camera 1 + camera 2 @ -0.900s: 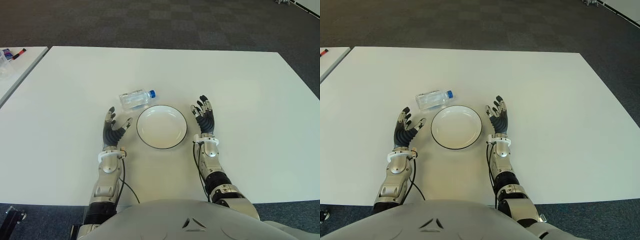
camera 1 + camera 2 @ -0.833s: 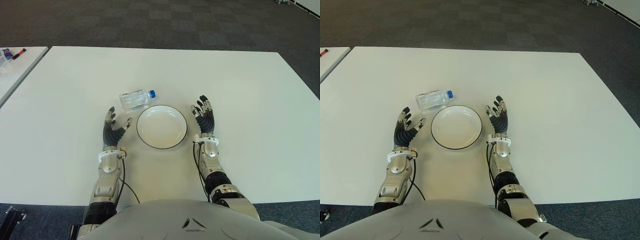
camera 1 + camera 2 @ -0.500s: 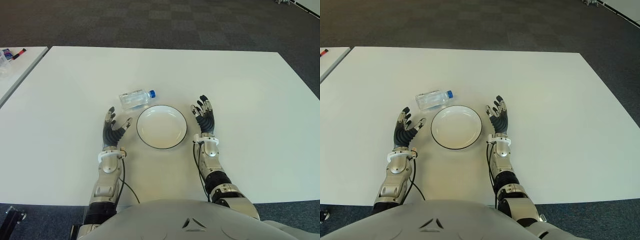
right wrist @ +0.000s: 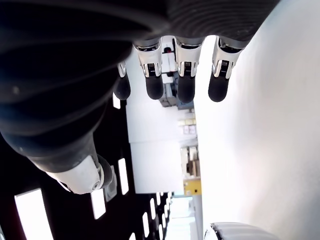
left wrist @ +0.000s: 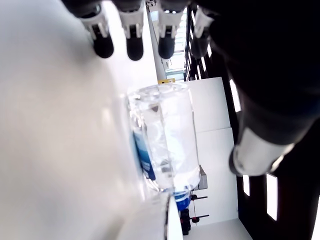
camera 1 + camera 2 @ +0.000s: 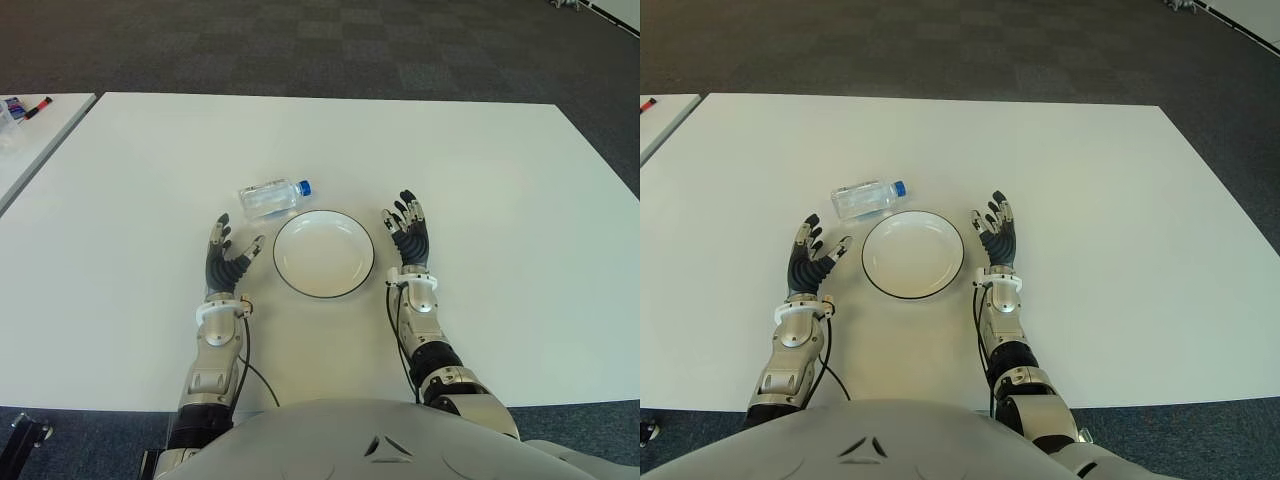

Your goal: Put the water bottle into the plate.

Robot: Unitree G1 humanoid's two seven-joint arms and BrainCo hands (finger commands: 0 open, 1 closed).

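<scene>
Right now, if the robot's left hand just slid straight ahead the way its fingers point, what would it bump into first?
Most likely the water bottle, lying on its side on the table just ahead of the open left hand. The plate sits off to its right, out of that line.

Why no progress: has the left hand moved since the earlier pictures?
No. The left hand shows at the same spot left of the plate, below the bottle, fingers open.

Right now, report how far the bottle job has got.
Nothing is done yet: the water bottle lies on its side on the table, just beyond the empty plate. Nothing is in hand: the left hand and right hand flank the plate, fingers open. Grasping and placing the bottle remain.
</scene>
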